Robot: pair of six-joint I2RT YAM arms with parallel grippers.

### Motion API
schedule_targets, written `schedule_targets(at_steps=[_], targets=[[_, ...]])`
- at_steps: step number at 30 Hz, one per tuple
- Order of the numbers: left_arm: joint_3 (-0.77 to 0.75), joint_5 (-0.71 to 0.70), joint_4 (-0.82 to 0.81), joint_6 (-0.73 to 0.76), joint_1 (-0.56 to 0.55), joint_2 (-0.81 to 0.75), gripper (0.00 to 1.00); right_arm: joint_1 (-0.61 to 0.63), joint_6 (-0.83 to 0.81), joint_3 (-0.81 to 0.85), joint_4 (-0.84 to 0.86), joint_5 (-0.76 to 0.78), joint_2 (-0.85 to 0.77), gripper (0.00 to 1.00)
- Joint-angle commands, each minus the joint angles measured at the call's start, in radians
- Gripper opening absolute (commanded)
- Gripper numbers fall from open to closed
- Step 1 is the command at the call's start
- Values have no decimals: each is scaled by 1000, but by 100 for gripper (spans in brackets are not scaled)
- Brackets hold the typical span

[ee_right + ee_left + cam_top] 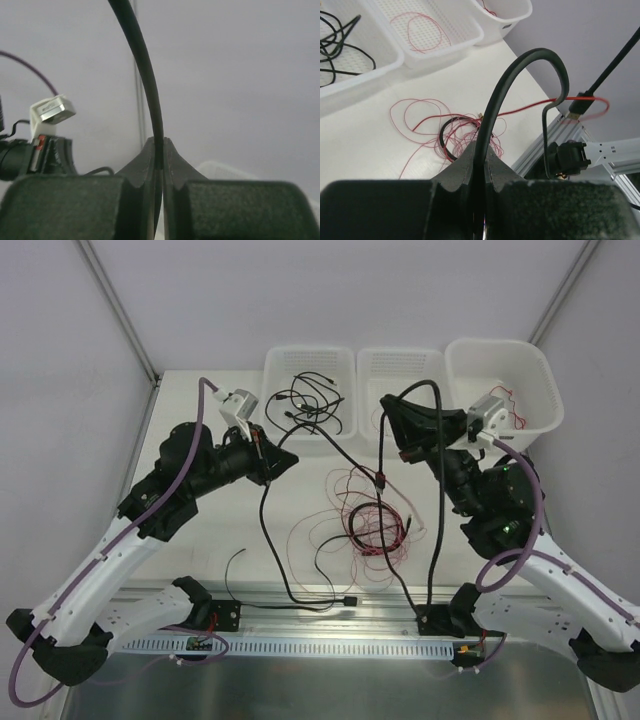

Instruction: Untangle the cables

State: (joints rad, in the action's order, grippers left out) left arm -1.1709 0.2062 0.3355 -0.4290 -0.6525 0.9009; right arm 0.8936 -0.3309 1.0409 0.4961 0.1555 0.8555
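A tangle of thin red wires lies mid-table with black cables through it; it also shows in the left wrist view. My left gripper is raised left of the tangle, shut on a thick black cable that drops to a plug near the front edge. In its wrist view the gripper pinches that cable. My right gripper is raised right of the tangle, shut on the same black cable that arcs over and down. Its wrist view shows the gripper clamping the cable.
Three white bins stand at the back: the left one holds several black cables, the middle one and the right one hold red wire. A hanging USB plug carries a red wire. A metal rail runs along the front edge.
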Motion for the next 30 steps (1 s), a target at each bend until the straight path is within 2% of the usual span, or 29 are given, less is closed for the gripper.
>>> schedule_targets(at_steps=[1,4,8,10,11,14,16,22,25,30], targets=[[23,82,-130,-31,8,42,0,2,121,-13,-65,-135,10,1],[27,163,-162,-51,7,85,0,4,81,-36,-86,-123,4,1],[45,202,-205,-63,5,72,0,8,-37,-54,-131,22,43,1],[56,220,-211,-62,5,52,0,24,-142,-53,-157,152,102,1],[60,231,-214,-59,5,38,0,24,-178,-53,-154,268,126,1],[83,188,-213,-48,5,-5,0,21,-258,-29,-151,431,200,1],[102,154,-211,-40,7,-28,0,18,-255,28,-223,414,220,1],[86,-36,-207,-56,7,-50,0,16,-116,208,-488,202,275,1],[24,-73,-190,-50,8,12,0,11,-56,287,-588,87,319,1],[-136,-163,-174,-13,30,167,0,-34,7,389,-703,63,433,1]])
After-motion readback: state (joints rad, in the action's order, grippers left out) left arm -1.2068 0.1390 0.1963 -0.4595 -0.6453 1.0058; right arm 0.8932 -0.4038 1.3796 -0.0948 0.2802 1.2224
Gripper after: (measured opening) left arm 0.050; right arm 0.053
